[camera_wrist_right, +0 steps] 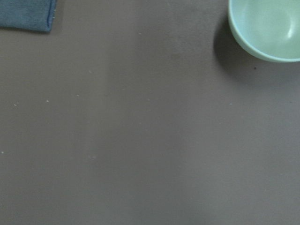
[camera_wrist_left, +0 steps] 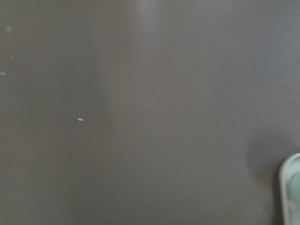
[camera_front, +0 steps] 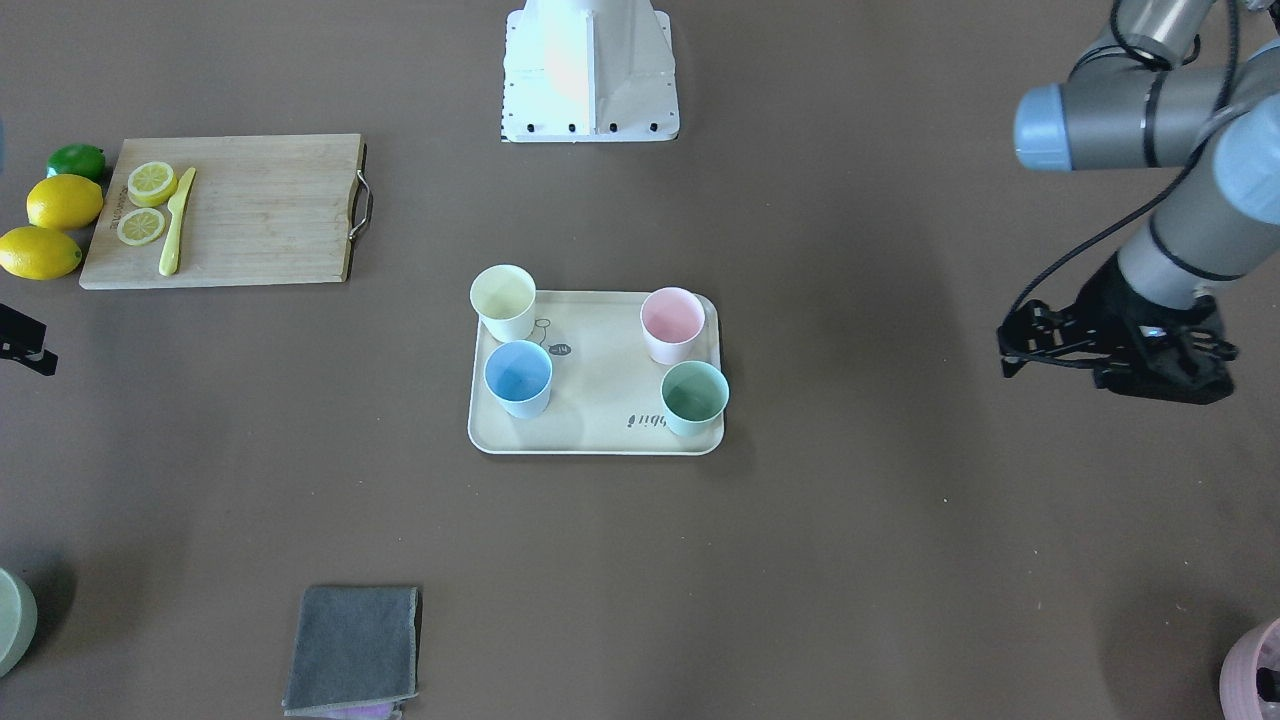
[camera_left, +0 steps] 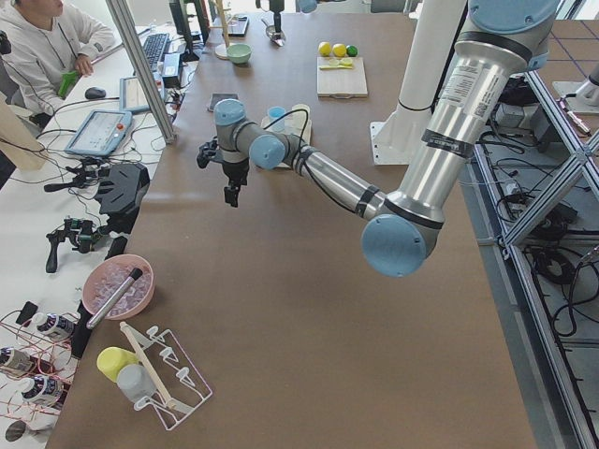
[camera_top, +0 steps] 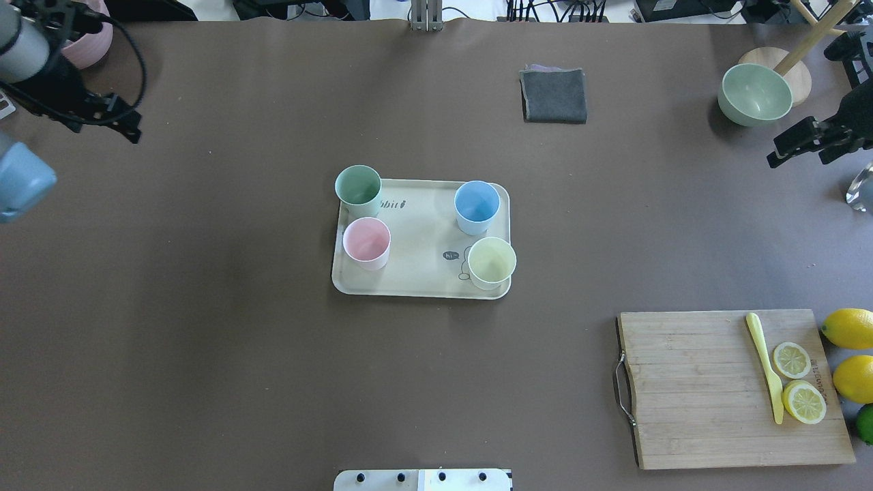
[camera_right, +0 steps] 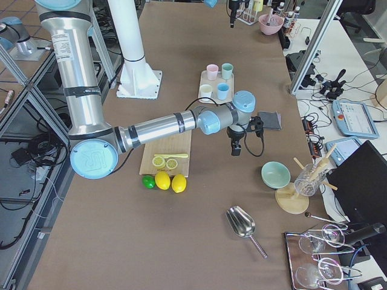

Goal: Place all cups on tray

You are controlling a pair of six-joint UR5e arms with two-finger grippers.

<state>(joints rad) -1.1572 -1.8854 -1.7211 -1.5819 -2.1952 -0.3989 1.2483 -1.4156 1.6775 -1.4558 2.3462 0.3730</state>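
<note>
The cream tray [camera_front: 600,400] lies mid-table. Four cups stand upright on it, one near each corner: pale yellow [camera_front: 504,300], light pink [camera_front: 672,322], light blue [camera_front: 518,376], mint green [camera_front: 694,395]. The overhead view shows the same tray [camera_top: 423,232] with the green [camera_top: 358,189], blue [camera_top: 476,204], pink [camera_top: 366,242] and yellow [camera_top: 491,262] cups. My left gripper [camera_top: 126,119] hangs far to the tray's left, open and empty; it also shows in the front view [camera_front: 1005,352]. My right gripper [camera_top: 784,146] is open and empty near the far right edge.
A wooden cutting board [camera_top: 709,389] with lemon slices and a yellow knife lies front right, whole lemons [camera_top: 849,327] beside it. A grey cloth [camera_top: 554,95] and a pale green bowl [camera_top: 753,94] sit at the back. A pink pot [camera_top: 92,41] stands back left.
</note>
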